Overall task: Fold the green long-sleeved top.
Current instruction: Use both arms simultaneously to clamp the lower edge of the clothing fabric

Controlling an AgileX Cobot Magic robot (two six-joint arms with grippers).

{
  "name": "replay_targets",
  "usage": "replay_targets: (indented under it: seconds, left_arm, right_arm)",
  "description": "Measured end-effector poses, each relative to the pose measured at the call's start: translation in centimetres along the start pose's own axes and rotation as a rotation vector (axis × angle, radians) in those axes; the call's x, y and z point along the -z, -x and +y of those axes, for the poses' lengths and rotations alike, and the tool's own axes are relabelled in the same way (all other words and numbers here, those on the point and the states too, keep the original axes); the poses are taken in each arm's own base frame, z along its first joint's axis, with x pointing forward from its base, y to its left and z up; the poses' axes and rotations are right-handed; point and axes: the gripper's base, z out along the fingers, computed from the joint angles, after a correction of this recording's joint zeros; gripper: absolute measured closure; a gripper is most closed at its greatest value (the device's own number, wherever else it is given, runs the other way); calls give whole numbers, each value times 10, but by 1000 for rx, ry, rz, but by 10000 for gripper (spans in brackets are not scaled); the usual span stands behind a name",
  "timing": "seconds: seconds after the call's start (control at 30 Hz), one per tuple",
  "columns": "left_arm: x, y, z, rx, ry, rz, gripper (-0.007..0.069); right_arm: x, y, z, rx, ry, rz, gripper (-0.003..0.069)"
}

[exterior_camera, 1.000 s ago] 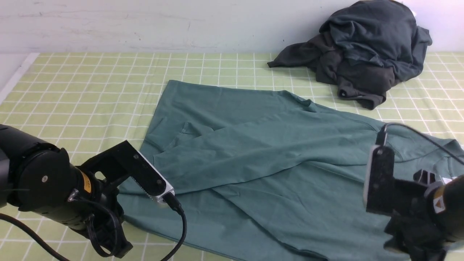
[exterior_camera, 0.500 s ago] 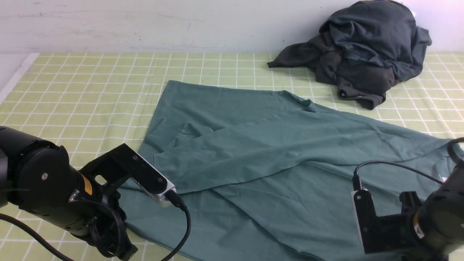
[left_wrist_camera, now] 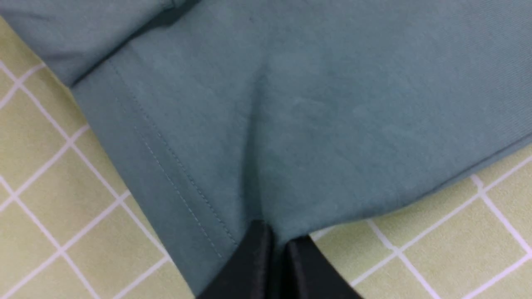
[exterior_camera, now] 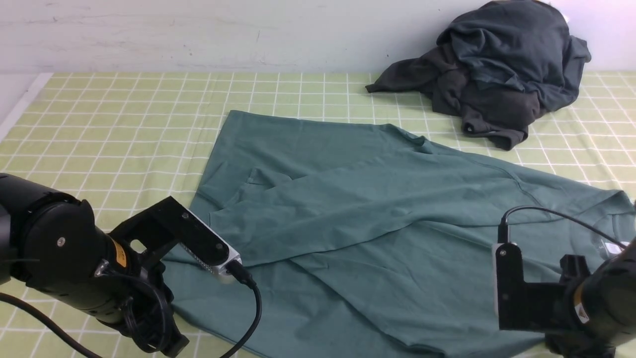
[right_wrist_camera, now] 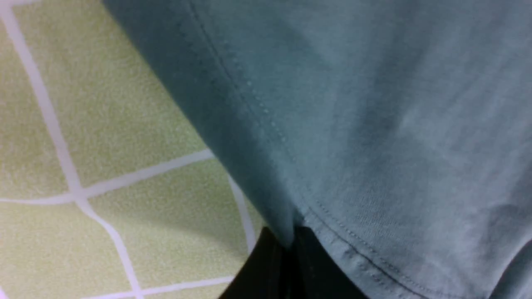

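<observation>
Counter [exterior_camera: 124, 124]: covered by a pale green cloth with a white grid, running back to a light wall.

Green top [exterior_camera: 377, 214]: lies flat across the middle of the counter, from just short of the far edge to the near edge, with its right part reaching the right edge. One layer is folded diagonally over the body, and shallow creases cross the cloth.

Dark grey heap of clothes [exterior_camera: 497, 74]: bunched in the far right corner against the wall, apart from the green top.

Left hand [left_wrist_camera: 279, 245]: at the near left corner of the top, fingers pressed together and pinching its stitched hem [left_wrist_camera: 178, 174]; a crease rises from the pinch.

Right hand [right_wrist_camera: 291, 245]: at the near right of the counter, fingers closed on the top's hem, with the cloth pinched between their tips.
</observation>
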Motion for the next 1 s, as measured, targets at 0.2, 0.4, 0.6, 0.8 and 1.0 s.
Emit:
replay_targets:
  seconds: [0.2, 0.4, 0.6, 0.8, 1.0]
  left_arm:
    - [0, 2, 1, 0, 6, -17, 619]
    - [0, 1, 1, 0, 6, -16, 619]
    - [1, -1, 0, 0, -1, 4, 619]
    - [5, -1, 0, 0, 4, -11, 619]
    - [7, -1, 0, 0, 7, -20, 619]
  right_arm:
    - [1, 3, 1, -52, 16, -31, 501]
    - [1, -2, 4, -47, 38, 17, 307]
    - [1, -8, -1, -36, -14, 81, 298]
    - [-5, -10, 4, 3, -48, 60, 298]
    - [-11, -13, 12, 47, -79, 28, 365]
